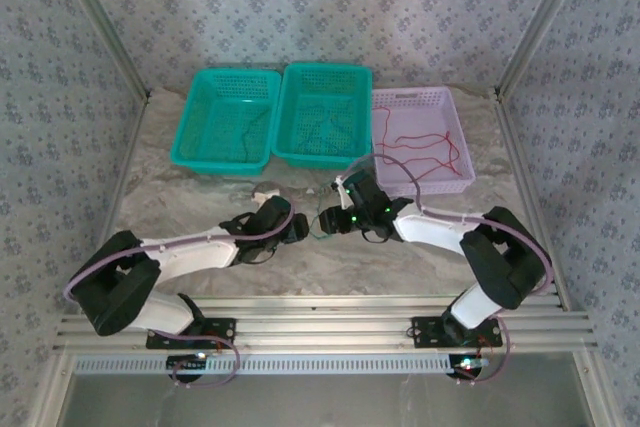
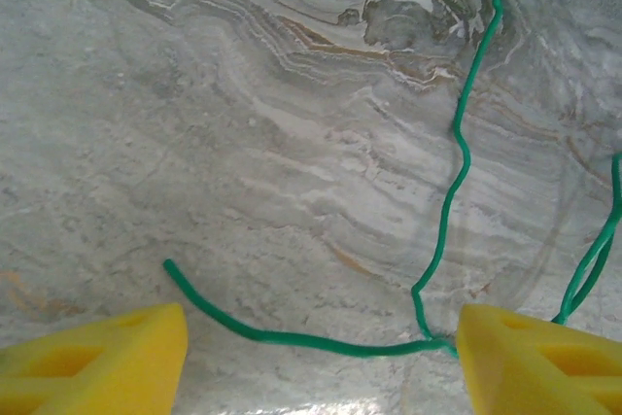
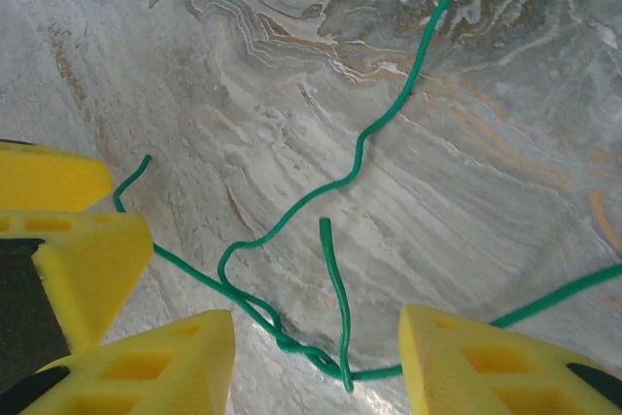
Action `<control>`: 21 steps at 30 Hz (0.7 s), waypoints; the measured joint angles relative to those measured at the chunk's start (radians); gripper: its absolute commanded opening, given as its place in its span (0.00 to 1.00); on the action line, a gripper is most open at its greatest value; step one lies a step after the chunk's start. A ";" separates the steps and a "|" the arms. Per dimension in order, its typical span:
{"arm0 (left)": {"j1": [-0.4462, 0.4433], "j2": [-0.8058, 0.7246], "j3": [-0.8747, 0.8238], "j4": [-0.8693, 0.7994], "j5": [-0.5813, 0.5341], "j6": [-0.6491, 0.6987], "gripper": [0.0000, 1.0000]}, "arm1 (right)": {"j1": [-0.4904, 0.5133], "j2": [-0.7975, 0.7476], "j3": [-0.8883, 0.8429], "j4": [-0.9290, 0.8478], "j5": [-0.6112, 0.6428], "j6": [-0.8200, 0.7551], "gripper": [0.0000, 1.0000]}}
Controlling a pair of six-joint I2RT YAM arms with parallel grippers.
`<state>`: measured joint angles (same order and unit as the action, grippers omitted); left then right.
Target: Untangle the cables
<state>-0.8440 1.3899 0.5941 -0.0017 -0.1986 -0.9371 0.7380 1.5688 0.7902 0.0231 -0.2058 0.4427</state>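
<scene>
**Taking hold on either side of the green cable's twist**

The green cable (image 3: 360,157) is lying on the marble table (image 2: 175,94) between the two arms, just in front of the baskets. It is crossing over itself in a small twist right between the fingers of the right gripper (image 3: 317,332). That gripper is standing open, with the twist and a loose end sitting in the gap and nothing pinched. The left gripper (image 2: 321,332) is gaping wide too. A strand with a free end is running across its gap, touching the inner edge of one finger but not clamped.

The step in hand is probably gripping the cable on both sides of the twist. Each gripper should be closing on a single strand rather than on the crossing, since squeezing the crossing would likely be tightening it. The wire is thin, so the fingers need to be sitting low against the table or it may slip under them. The two grippers are working very close together, so a slow sideways pull is looking safest. The red cable (image 1: 425,142) is lying apart in the lavender basket (image 1: 412,96).
</scene>
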 measured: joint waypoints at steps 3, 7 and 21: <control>0.004 0.016 0.000 0.006 0.004 0.000 0.64 | 0.005 0.016 0.006 0.015 0.012 -0.008 0.48; 0.016 0.045 0.000 0.009 0.005 0.000 0.59 | 0.005 0.038 0.013 0.030 0.027 -0.011 0.47; 0.045 0.130 0.032 0.028 0.001 0.001 0.27 | 0.006 0.084 0.017 0.064 0.035 -0.017 0.13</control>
<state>-0.7986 1.5204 0.6258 0.0261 -0.1978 -0.9363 0.7437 1.6531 0.8074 0.0872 -0.1711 0.4255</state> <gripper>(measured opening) 0.351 0.196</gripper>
